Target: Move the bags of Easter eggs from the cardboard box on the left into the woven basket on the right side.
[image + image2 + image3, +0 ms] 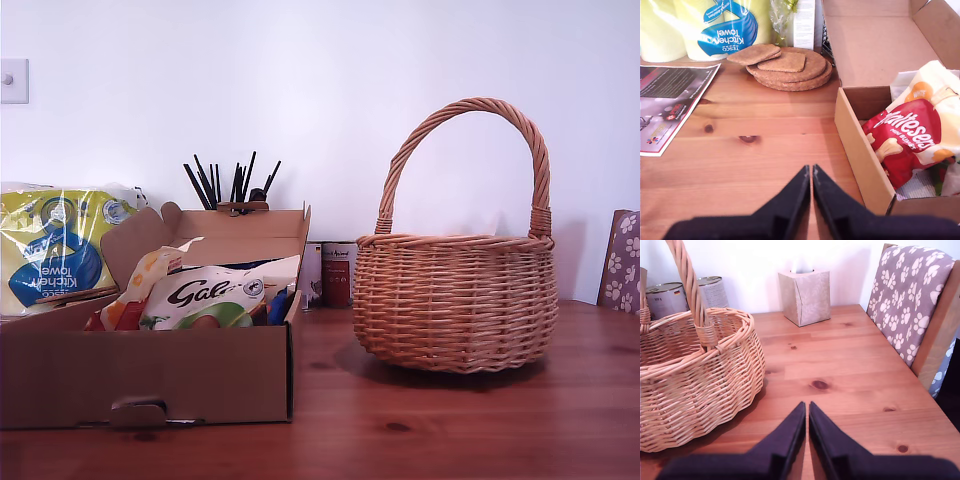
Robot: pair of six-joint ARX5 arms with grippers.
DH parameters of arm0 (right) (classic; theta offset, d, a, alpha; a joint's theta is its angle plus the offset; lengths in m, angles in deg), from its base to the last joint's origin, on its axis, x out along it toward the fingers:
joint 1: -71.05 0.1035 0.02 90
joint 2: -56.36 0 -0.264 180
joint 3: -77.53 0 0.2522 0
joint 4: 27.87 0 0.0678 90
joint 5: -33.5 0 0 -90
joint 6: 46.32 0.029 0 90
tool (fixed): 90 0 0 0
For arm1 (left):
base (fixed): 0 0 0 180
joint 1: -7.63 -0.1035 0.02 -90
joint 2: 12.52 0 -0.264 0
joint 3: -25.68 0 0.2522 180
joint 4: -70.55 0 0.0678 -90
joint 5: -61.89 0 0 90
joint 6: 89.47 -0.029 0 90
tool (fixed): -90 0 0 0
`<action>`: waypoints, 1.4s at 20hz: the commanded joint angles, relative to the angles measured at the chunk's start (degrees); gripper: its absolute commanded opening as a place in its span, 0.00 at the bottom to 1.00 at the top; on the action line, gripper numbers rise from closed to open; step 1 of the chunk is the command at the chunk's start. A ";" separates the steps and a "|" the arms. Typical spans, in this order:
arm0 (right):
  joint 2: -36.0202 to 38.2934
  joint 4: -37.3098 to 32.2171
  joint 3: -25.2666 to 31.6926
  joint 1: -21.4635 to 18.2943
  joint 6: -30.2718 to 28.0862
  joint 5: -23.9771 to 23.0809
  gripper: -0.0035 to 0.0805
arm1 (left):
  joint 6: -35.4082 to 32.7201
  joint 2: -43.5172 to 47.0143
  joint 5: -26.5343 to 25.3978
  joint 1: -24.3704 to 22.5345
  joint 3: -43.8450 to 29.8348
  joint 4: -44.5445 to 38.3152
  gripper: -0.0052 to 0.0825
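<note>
Wooden table (450,430) bears glossy egg bags (205,295) heaped in the cardboard box (150,375), both pincers pressed together.

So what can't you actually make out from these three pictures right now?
- Inside of the woven basket: hidden by its own wall in the exterior view and second wrist view.
- Number of bags in the cardboard box: they overlap, and the box wall covers the lower ones.
- Both arms: absent from the exterior view; only my first gripper and my second gripper show, shut.
</note>
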 commanded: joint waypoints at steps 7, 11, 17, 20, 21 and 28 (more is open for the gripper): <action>0.28 -0.31 0.20 0.15 -0.35 -0.15 0.03 | 0.11 0.59 0.02 -0.15 -1.44 -0.22 0.04; 0.28 -2.54 -0.39 0.22 0.50 0.90 0.03 | 0.92 0.59 2.62 -0.15 -1.09 -3.56 0.04; -0.20 6.56 -12.31 2.27 3.76 5.03 0.03 | 2.60 -0.66 9.14 0.87 6.23 -2.80 0.04; -2.03 13.29 -20.68 4.55 4.94 10.01 0.03 | 2.64 -5.73 12.41 1.79 11.47 0.42 0.04; -2.51 14.88 -23.26 5.16 5.40 12.74 0.03 | 2.62 -8.17 13.57 2.16 13.40 1.20 0.04; -15.65 34.01 -41.77 8.22 3.32 17.11 0.03 | -9.14 -30.01 17.79 5.51 29.44 8.37 0.04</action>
